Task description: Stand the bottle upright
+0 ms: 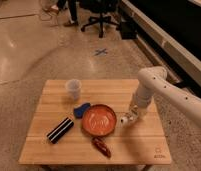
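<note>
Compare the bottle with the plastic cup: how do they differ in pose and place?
The bottle is tipped over; the plastic cup stands upright. The bottle is nearer the table front; the cup stands alone toward the table back left. The cup is pale plastic.

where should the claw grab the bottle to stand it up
Likely mid-body on the bottle, from above on the side away from the orange plate: it lies low by the plate's rim, so that side is the open one. The claw is not at it yet.
</note>
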{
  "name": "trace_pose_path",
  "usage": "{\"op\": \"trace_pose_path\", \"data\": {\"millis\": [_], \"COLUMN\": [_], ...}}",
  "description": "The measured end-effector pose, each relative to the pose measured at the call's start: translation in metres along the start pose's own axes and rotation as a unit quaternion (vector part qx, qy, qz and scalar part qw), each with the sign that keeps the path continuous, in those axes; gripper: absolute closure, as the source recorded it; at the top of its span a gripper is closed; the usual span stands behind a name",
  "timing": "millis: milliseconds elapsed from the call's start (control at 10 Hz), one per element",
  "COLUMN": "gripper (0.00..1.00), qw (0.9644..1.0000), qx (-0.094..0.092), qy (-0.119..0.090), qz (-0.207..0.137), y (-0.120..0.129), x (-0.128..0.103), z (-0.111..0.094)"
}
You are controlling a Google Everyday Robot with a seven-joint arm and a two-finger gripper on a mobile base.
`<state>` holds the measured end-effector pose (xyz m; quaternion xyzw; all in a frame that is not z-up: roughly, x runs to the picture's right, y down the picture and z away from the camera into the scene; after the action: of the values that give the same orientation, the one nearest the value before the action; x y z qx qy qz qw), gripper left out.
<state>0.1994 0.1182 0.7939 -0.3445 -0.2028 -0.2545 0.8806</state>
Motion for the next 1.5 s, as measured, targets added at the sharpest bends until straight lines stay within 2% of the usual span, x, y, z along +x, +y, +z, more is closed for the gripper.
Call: {"op": "trace_pose_path", "data": {"millis": [300, 500, 600, 800, 1000, 1100, 1300, 1500], "gripper": [1.0, 1.0, 1.0, 1.0, 1.0, 1.0, 1.0, 1.0], "qw": [0.9979, 0.99, 0.9863, 0.9721, 0.9615, 0.958, 0.9477, 0.9328], "qx": [0.02, 0.028, 0.03, 0.045, 0.065, 0.075, 0.109, 0.159], "qy": [-0.019, -0.031, -0.033, -0.043, -0.064, -0.076, -0.109, -0.15], "qz": [0.059, 0.135, 0.159, 0.226, 0.259, 0.266, 0.279, 0.287], "y": [0.011, 0.033, 0.039, 0.048, 0.045, 0.04, 0.029, 0.016], "x": [0.012, 0.018, 0.02, 0.017, 0.008, 0.002, -0.009, -0.016], "z": [-0.014, -0.022, -0.024, -0.03, -0.038, -0.041, -0.05, -0.063]}}
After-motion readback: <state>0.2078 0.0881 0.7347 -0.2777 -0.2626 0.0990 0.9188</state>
